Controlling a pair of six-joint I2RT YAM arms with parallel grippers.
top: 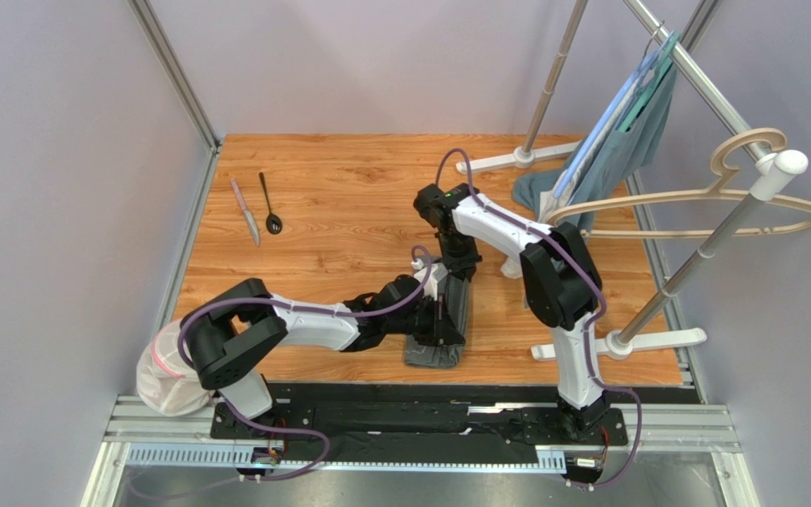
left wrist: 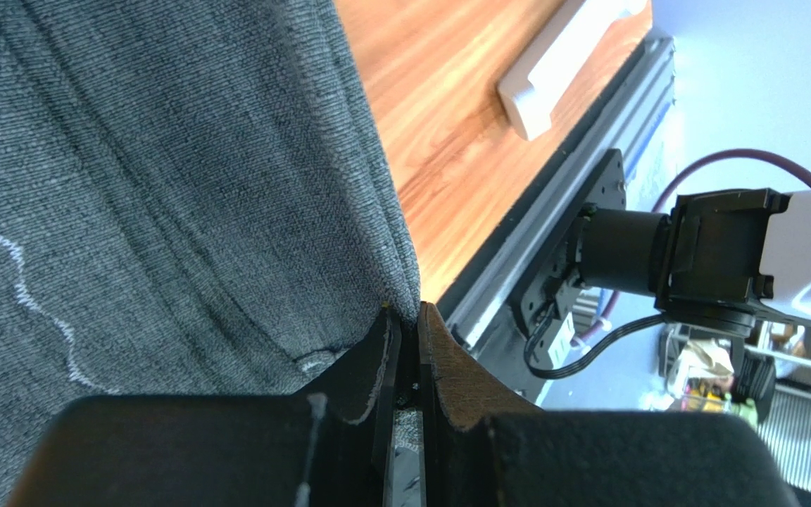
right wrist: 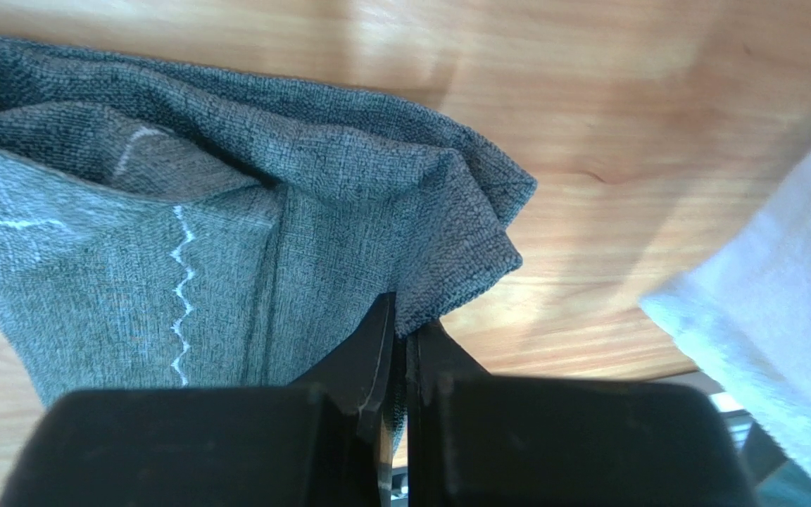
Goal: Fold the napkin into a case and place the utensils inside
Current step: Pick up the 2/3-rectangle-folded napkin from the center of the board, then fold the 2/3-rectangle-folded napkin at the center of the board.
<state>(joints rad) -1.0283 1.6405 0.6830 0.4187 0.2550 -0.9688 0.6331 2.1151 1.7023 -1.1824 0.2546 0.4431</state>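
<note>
A: Dark grey napkin, pale zigzag stitching, on a warm orange wood-grain counter.
B: Upper left, a silver-grey knife and a black spoon. Teal-grey garment upper right.

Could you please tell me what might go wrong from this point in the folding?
The right pincer pinches only a bunched corner of the napkin, so its layers might slip out unevenly. The left pincer holds just the thin edge, so a pull could free it.
</note>
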